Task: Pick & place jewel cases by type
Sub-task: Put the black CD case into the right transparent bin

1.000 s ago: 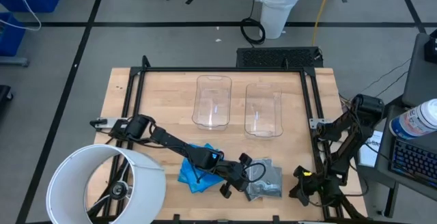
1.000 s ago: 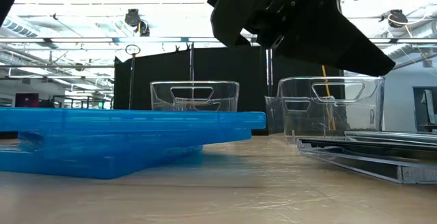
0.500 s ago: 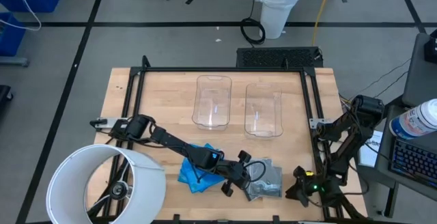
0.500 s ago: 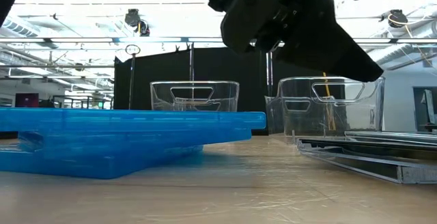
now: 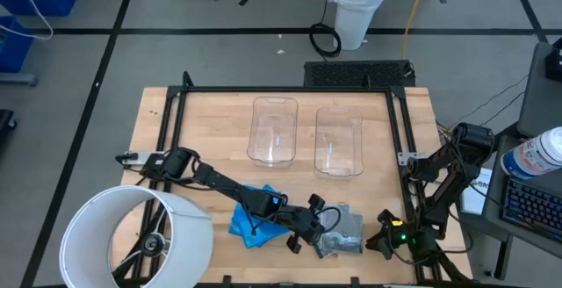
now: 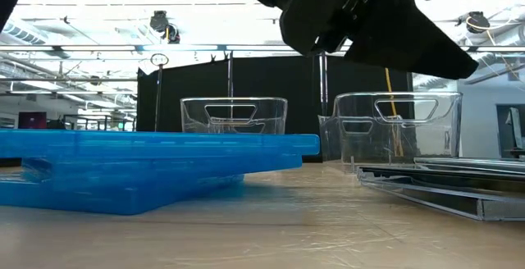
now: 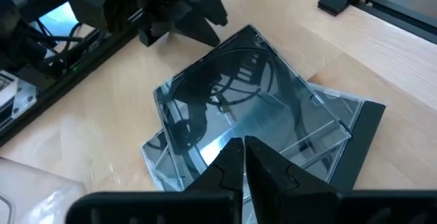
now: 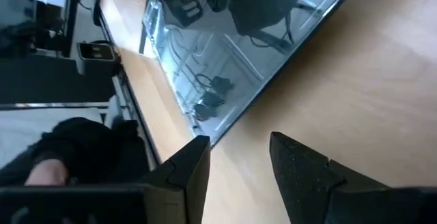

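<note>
A fanned stack of dark grey jewel cases [image 5: 344,234] lies flat near the table's near edge, also visible in the left wrist view [image 7: 239,101] and the low view [image 6: 443,189]. A stack of blue jewel cases [image 5: 250,220] lies to its left, its top cases overhanging [image 6: 148,150]. My left gripper [image 5: 318,231] hovers shut over the left part of the grey stack [image 7: 244,144], clear of it. My right gripper [image 5: 385,242] waits open at the table's right near corner, low beside the grey cases' edge [image 8: 235,149].
Two clear bins [image 5: 274,130] [image 5: 340,141] stand side by side toward the far edge. A black metal frame [image 5: 402,147] runs along the table's sides. A white round shade [image 5: 132,240] covers the near left corner. Bare wood lies between the bins and the cases.
My left gripper has barely moved sideways, still over the grey cases. In the low view it dips, then rises again. Its fingers stay shut. The cases have not moved.
</note>
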You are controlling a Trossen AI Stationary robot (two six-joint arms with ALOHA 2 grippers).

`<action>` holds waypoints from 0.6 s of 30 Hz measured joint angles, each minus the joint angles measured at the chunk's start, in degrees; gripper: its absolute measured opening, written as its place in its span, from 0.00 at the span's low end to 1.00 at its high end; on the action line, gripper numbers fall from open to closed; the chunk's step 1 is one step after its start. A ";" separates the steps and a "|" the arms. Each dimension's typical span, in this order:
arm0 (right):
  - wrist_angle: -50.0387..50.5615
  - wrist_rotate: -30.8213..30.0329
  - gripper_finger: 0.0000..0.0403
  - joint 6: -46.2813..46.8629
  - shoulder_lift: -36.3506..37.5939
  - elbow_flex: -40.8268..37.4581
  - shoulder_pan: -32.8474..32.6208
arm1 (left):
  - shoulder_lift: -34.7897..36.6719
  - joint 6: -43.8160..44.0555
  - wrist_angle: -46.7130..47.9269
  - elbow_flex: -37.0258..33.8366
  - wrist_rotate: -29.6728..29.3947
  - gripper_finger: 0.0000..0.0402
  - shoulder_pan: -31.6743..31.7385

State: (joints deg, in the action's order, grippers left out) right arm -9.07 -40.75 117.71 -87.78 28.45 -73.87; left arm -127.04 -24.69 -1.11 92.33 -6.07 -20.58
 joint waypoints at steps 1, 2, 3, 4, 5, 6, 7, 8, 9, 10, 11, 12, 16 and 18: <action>-0.10 -0.05 0.36 0.16 -0.07 0.04 0.01 | 0.00 -0.11 -0.05 -0.02 0.02 0.03 0.00; -0.10 -0.23 0.36 0.52 -0.07 0.04 0.01 | 0.00 -0.11 -0.11 -0.02 0.00 0.02 0.00; -0.08 -0.65 0.36 0.93 -0.07 0.04 0.01 | 0.00 -0.12 -0.08 -0.01 0.02 0.01 -0.01; -0.06 -1.33 0.36 1.25 -0.08 0.04 -0.01 | 0.00 -0.11 -0.03 0.00 0.02 0.01 -0.01; -0.11 -2.01 0.36 1.46 -0.12 0.02 -0.01 | 0.00 -0.08 0.22 -0.01 0.03 0.02 0.00; -0.32 -2.80 0.36 1.62 -0.17 0.02 -0.01 | 0.00 -0.09 0.62 -0.02 0.04 0.02 0.00; -0.38 -2.84 0.36 1.66 -0.18 0.02 0.01 | 0.00 -0.09 1.10 -0.02 0.04 0.04 0.00; -0.38 -2.84 0.36 1.78 -0.18 0.02 0.01 | 0.00 -0.09 1.70 -0.02 0.05 0.05 0.00; -0.40 -2.84 0.36 1.79 -0.18 0.02 0.01 | 0.00 -0.07 2.47 -0.02 0.09 0.05 0.00; -0.41 -2.84 0.36 1.79 -0.18 0.02 0.01 | 0.00 -0.06 3.15 -0.02 0.07 0.06 0.00; -0.39 -2.84 0.36 1.79 -0.18 0.02 0.01 | 0.00 -0.06 3.68 -0.02 0.09 0.06 0.00; -0.37 -2.84 0.36 1.79 -0.20 0.02 0.01 | 0.00 -0.05 4.22 -0.02 0.10 0.06 0.00; 0.04 -3.22 0.36 1.84 -0.20 0.02 0.03 | 0.00 1.08 5.91 -0.02 0.11 0.02 0.00; 0.12 -3.79 0.36 1.84 -0.20 0.00 0.03 | 0.00 1.81 6.04 -0.02 0.04 0.01 0.00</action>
State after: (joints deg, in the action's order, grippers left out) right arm -8.95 -44.54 119.55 -87.99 28.45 -73.84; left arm -127.04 -22.88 4.93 92.31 -6.02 -20.58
